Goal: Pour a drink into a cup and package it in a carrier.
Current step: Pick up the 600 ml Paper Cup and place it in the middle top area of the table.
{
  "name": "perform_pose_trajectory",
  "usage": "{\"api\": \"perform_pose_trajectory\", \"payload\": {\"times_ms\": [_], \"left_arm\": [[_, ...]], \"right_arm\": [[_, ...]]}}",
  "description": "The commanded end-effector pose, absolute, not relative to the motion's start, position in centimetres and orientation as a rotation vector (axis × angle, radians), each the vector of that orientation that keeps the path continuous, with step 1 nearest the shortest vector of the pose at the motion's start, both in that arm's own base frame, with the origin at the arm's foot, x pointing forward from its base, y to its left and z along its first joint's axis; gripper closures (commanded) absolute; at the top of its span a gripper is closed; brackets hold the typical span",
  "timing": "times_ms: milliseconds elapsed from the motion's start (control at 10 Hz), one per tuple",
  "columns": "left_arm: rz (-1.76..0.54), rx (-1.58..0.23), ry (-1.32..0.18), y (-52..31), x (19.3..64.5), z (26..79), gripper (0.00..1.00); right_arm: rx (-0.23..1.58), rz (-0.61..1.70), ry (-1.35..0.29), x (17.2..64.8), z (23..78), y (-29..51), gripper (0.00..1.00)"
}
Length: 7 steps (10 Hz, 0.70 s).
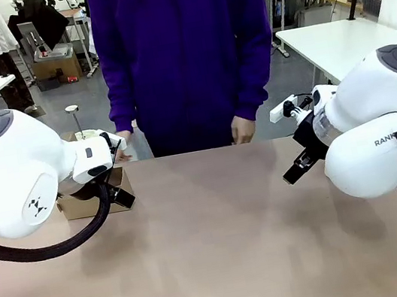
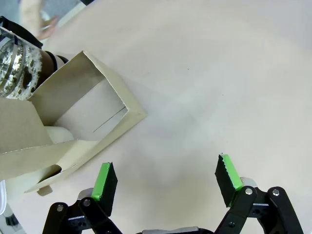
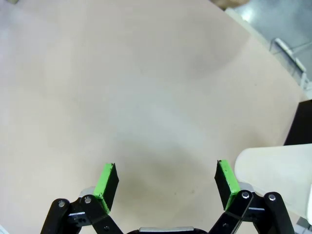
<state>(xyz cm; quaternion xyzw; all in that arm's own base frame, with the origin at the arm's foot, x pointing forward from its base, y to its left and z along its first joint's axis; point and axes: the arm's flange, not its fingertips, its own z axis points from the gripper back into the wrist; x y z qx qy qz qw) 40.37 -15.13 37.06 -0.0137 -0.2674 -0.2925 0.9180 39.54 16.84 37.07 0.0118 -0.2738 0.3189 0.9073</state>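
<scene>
The brown cardboard carrier (image 2: 83,109) stands open on the table, up and left of my left gripper (image 2: 166,178). That gripper is open with nothing between its green pads, a short way from the carrier's corner. In the front view the carrier (image 1: 89,203) sits behind my left arm (image 1: 20,178). A clear glass jug (image 2: 17,68) with brown drink (image 2: 48,59) low in it stands at the carrier's far side. Something white and rounded (image 2: 59,134) shows inside the carrier; I cannot tell whether it is the cup. My right gripper (image 3: 166,180) is open over bare table.
A person in a purple top (image 1: 181,44) stands at the far edge, hands (image 1: 243,129) hanging near the table. My right arm (image 1: 385,125) takes up the right side. The table's edge (image 3: 273,63) runs close to the right gripper.
</scene>
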Motion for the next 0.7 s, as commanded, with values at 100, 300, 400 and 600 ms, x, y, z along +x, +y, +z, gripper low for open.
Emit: {"api": "perform_pose_trajectory", "payload": {"times_ms": [100,300,400,600], "left_arm": [[-0.602,-0.028,-0.55,-15.1,40.4,37.1,0.0],[-0.602,-0.028,-0.55,-15.1,40.4,37.1,0.0],[-0.602,-0.028,-0.55,-15.1,40.4,37.1,0.0],[-0.602,-0.028,-0.55,-15.1,40.4,37.1,0.0]], "right_arm": [[0.025,0.658,-0.566,39.5,37.1,16.8,0.0],[0.024,0.658,-0.565,39.5,37.1,16.8,0.0],[0.033,0.629,-0.576,41.7,41.3,16.3,0.0],[0.078,0.62,-0.568,44.3,47.9,14.3,0.0]]}}
